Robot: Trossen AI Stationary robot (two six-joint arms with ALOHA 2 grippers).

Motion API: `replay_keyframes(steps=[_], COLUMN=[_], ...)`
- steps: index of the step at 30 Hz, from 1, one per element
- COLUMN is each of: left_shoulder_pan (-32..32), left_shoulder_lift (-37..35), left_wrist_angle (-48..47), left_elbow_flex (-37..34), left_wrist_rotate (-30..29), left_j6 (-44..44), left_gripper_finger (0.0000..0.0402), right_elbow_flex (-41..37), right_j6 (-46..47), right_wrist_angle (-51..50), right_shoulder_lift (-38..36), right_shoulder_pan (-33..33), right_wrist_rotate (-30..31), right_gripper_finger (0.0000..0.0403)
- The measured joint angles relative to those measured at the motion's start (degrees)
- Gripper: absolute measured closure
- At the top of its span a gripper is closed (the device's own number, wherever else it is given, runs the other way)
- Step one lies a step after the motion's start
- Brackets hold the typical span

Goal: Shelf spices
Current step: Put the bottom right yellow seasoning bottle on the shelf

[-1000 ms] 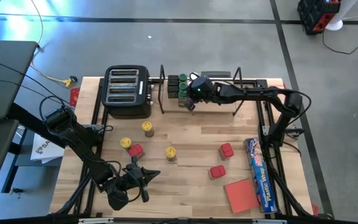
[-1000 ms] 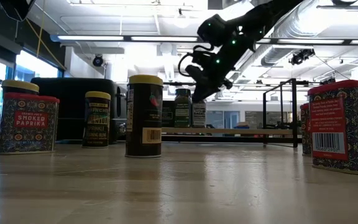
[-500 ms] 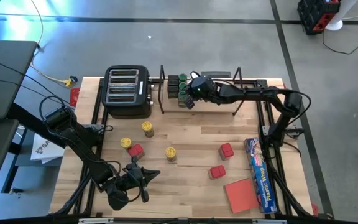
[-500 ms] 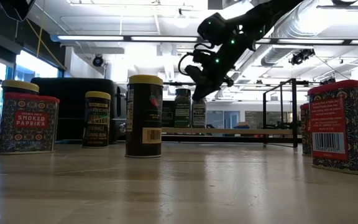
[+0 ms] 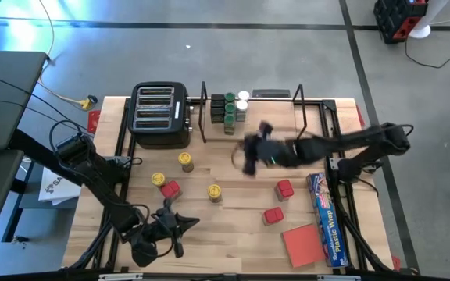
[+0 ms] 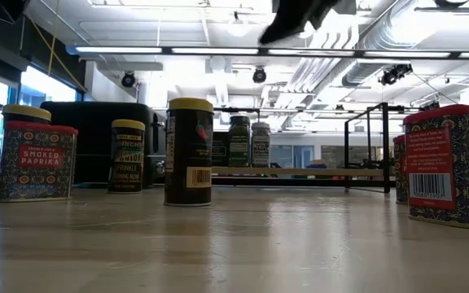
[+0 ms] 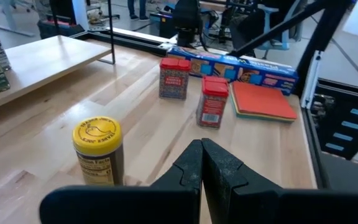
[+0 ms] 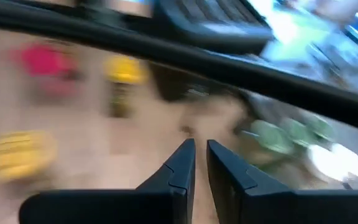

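Right gripper [image 5: 250, 158] is out over the open table in front of the shelf [image 5: 303, 119], fingers nearly together with a thin gap and nothing between them; motion-blurred in the high view, and in the low view only a dark blur of it shows at the top edge. Left gripper [image 5: 180, 225] sits at the near left corner of the table [image 5: 233, 226], fingers [image 7: 191, 165] pressed fully together, empty. On the shelf's left end: a cluster of dark and green-lidded jars [image 5: 224, 109] plus two white-lidded jars [image 5: 243, 97] at the right side of that group. Still loose on the table: three yellow-lidded jars [image 5: 186, 161], [image 5: 158, 179], [image 5: 215, 192], and three red square tins [image 5: 170, 189], [image 5: 285, 188], [image 5: 273, 215]. Toaster [image 5: 160, 115] just left of the shelf. Flat red pad [image 5: 303, 243] and blue plastic-wrap box [image 5: 326, 218] sit at the right side of the table.
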Motion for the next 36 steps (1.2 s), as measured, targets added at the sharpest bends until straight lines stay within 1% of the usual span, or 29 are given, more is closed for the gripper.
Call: replay_keyframes(steps=[2, 4, 6, 8, 10, 12, 14, 15, 17, 22, 25, 27, 30, 33, 36], left_shoulder_pan=[-0.3, -0.4, -0.1, 0.7, 2.1, 4.0, 6.2, 7.2, 9.1, 12.2, 14.0, 15.2, 16.9, 18.2, 18.6], left_shoulder_lift=[0.0, 0.0, 0.0, 0.0, 0.0, 0.0, 0.3, 0.5, 1.4, 4.6, 6.6, 7.9, 9.6, 10.2, 10.2], left_wrist_angle=[-0.1, -0.2, -0.7, -1.8, -2.9, -4.7, -7.3, -8.8, -10.6, -12.0, -11.8, -11.8, -11.3, -10.5, -9.3], left_elbow_flex=[0.0, 0.0, 0.0, 0.0, 0.0, 0.0, 0.0, 0.0, 0.0, 0.0, 0.0, 0.0, 0.0, 0.0, 0.0], left_wrist_rotate=[0.0, 0.0, 0.0, 0.1, 1.2, 4.7, 10.1, 12.3, 13.6, 11.4, 11.4, 11.2, 9.9, 9.9, 9.8], left_j6=[-0.2, -0.3, -0.6, -3.0, -5.5, -8.4, -11.2, -12.1, -13.9, -15.5, -15.5, -15.2, -13.8, -11.8, -7.9], left_gripper_finger=[0.0402, 0.0402, 0.0402, 0.0402, 0.0402, 0.0402, 0.0402, 0.0402, 0.0402, 0.0402, 0.0402, 0.0402, 0.0402, 0.0402, 0.0402], right_elbow_flex=[-0.6, -0.8, -0.8, -0.8, -0.7, 0.2, 1.5, 2.2, 3.6, 8.1, 9.5, 9.5, 9.4, 9.5, 9.5], right_j6=[0.0, 1.5, 2.2, 1.3, 1.0, 0.4, -0.5, -0.5, -0.1, 0.4, 2.3, 4.2, 7.3, 7.5, 7.6], right_wrist_angle=[1.0, 2.4, 5.8, 10.8, 16.7, 19.3, 19.4, 19.1, 18.0, 10.9, 8.9, 8.0, 6.0, 6.0, 5.4], right_shoulder_lift=[-1.0, -1.1, 0.1, 2.3, 5.2, 8.7, 12.3, 13.8, 16.2, 19.7, 20.4, 20.9, 21.1, 21.2, 22.1], right_shoulder_pan=[5.9, 10.4, 13.6, 15.3, 16.0, 15.9, 15.5, 15.3, 14.7, 12.9, 11.7, 10.6, 9.0, 7.8, 7.0], right_wrist_rotate=[-1.5, -6.6, -12.3, -16.6, -17.9, -19.7, -21.6, -21.9, -22.0, -21.9, -22.0, -22.0, -22.0, -21.9, -21.5], right_gripper_finger=[0.0368, 0.0368, 0.0368, 0.0368, 0.0366, 0.0356, 0.0336, 0.0324, 0.0293, 0.0204, 0.0153, 0.0126, 0.0105, 0.0101, 0.0100])
